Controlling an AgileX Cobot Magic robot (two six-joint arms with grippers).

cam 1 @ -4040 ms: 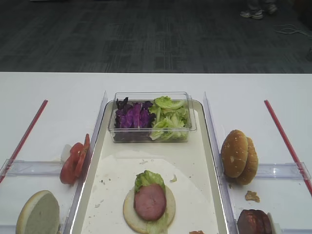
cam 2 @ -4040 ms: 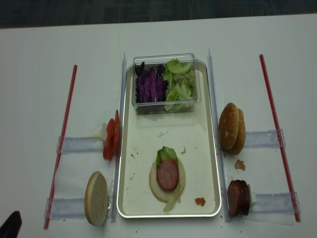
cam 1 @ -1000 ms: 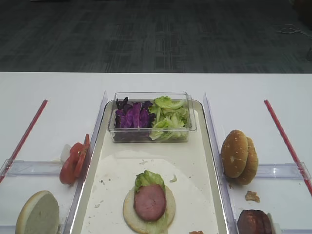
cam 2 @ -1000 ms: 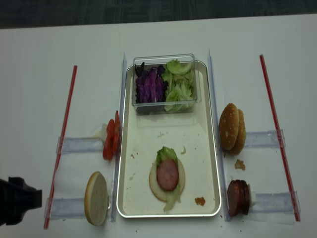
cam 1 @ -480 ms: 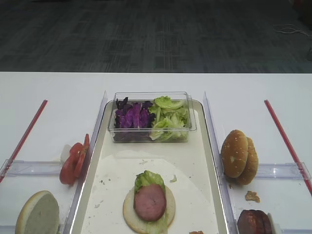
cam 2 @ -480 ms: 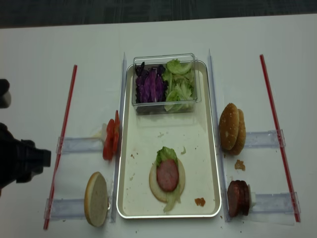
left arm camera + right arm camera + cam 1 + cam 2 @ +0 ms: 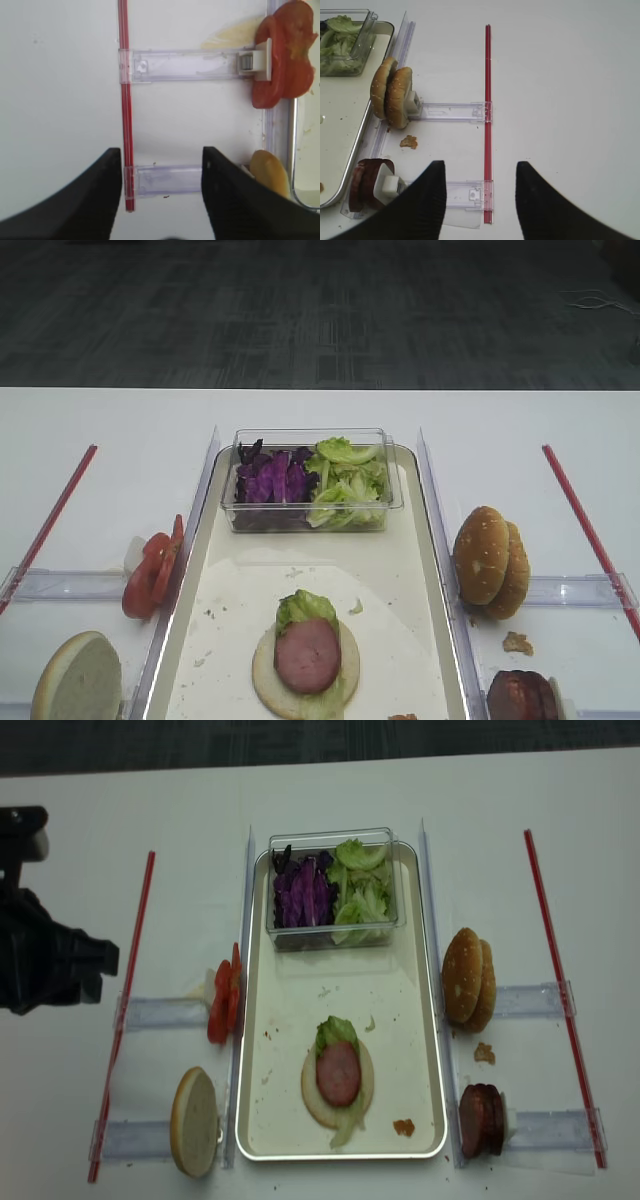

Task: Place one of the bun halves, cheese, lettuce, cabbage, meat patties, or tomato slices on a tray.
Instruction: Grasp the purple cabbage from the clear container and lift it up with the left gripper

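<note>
Hovering with jaws spread and nothing between them, left gripper point(image 7: 161, 192) at the bottom of the left wrist view, over a red strip point(image 7: 125, 100) and a clear holder point(image 7: 185, 65), with the tomato slices point(image 7: 282, 62) standing on edge at upper right. Likewise parted and empty, right gripper point(image 7: 480, 200) low in the right wrist view, beside two upright bun halves point(image 7: 392, 95) and the meat patties point(image 7: 365, 182) at lower left. Already laid on the tray point(image 7: 400, 570), low in the centre of the high view: one bun half topped with lettuce point(image 7: 303, 606) and a patty. Still to go, judging by this: tomato, cabbage point(image 7: 270, 480) from the clear box point(image 7: 310, 520) at the tray's upper end, and a closing bun such as the one at lower left point(image 7: 78, 678). No cheese to be made out anywhere. Cut off at the lower edge: that bun and the patties; mostly out of frame at the left of the realsense view: left arm point(image 7: 45, 965).
</note>
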